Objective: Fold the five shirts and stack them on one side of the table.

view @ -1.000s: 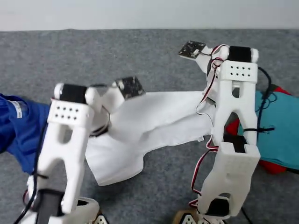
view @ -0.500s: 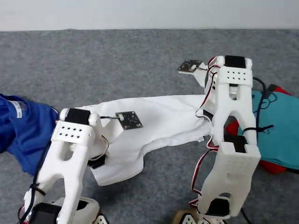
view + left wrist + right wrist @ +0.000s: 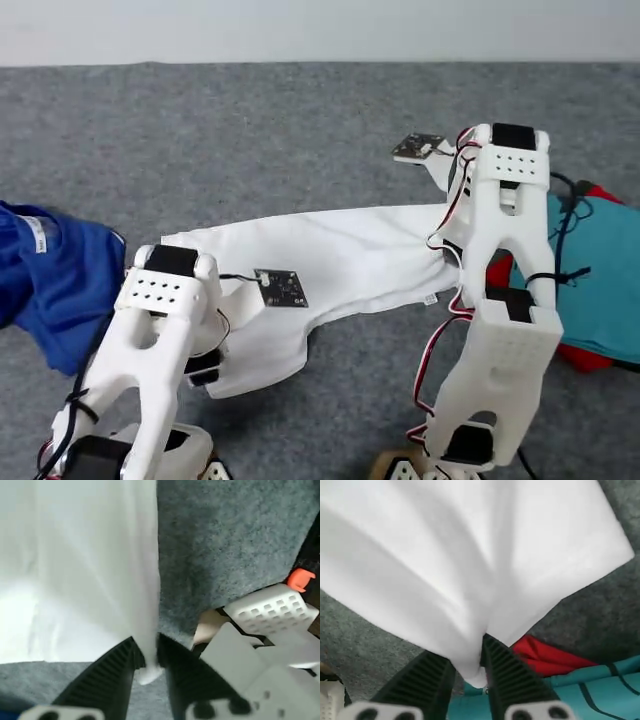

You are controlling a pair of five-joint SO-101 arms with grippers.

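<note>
nearest the viewer in the high view stand two white plastic arms: the left arm (image 3: pixel 150 345) bends low over the grey felt-covered counter (image 3: pixel 300 120), and the right arm (image 3: pixel 505 300) rises taller beside it. the left pincer (image 3: pixel 146 662) is pinching the wrinkled white fabric shirt (image 3: pixel 345 255) at a hem corner. its black ribbed fingers (image 3: pixel 117 667) press on the cloth from both sides, and a small tip of fabric pokes out past them. from that near end the white fabric shirt lies stretched across the middle of the counter, wider by the left arm and narrowing as it runs to the right arm's wrist. there the right pincer (image 3: pixel 468 667) is clamped on the other end, and the cloth gathers into soft folds where it enters the grip. just beside that pincer, at the counter's right edge, a teal shirt with thin dark stripes (image 3: pixel 600 290) lies on top of a red shirt (image 3: pixel 588 357). the red cloth shows at the near side and at a far corner, and the right arm partly covers both. at the left edge a crumpled blue shirt (image 3: pixel 50 285) sits in a heap, near the white one but apart from it. farther back the grey counter runs up to a pale wall (image 3: pixel 300 30).
</note>
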